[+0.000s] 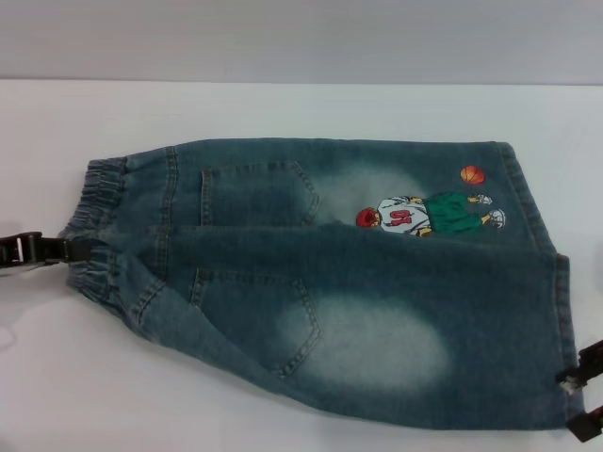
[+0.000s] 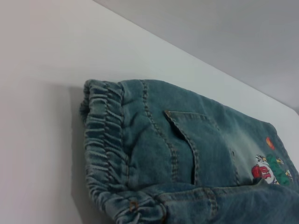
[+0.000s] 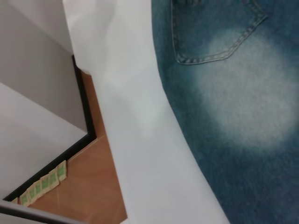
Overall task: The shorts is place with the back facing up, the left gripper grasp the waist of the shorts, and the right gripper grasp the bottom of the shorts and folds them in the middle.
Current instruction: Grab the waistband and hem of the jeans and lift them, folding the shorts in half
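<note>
I see the shorts (image 1: 330, 282) flat on the desk (image 1: 283, 113); left gripper (image 1: 80, 250) at nine o'clock touches the waist (image 1: 99, 226), right gripper (image 1: 577, 395) at four o'clock by the bottom (image 1: 563, 330); the left jaws are closed on the cloth, the right jaws open.

only small parts of the robot show, both in the head view. the left hand (image 1: 71, 250) is a black, blocky piece with squared edges; a lighter grey patch sits on its outer block, and a narrow black tip projects from it with a pale glint near its end. the right hand (image 1: 586, 391) shows as two black angular pieces, one above the other, with a small white mark on the upper one. neither wrist view shows any part of the robot.
</note>
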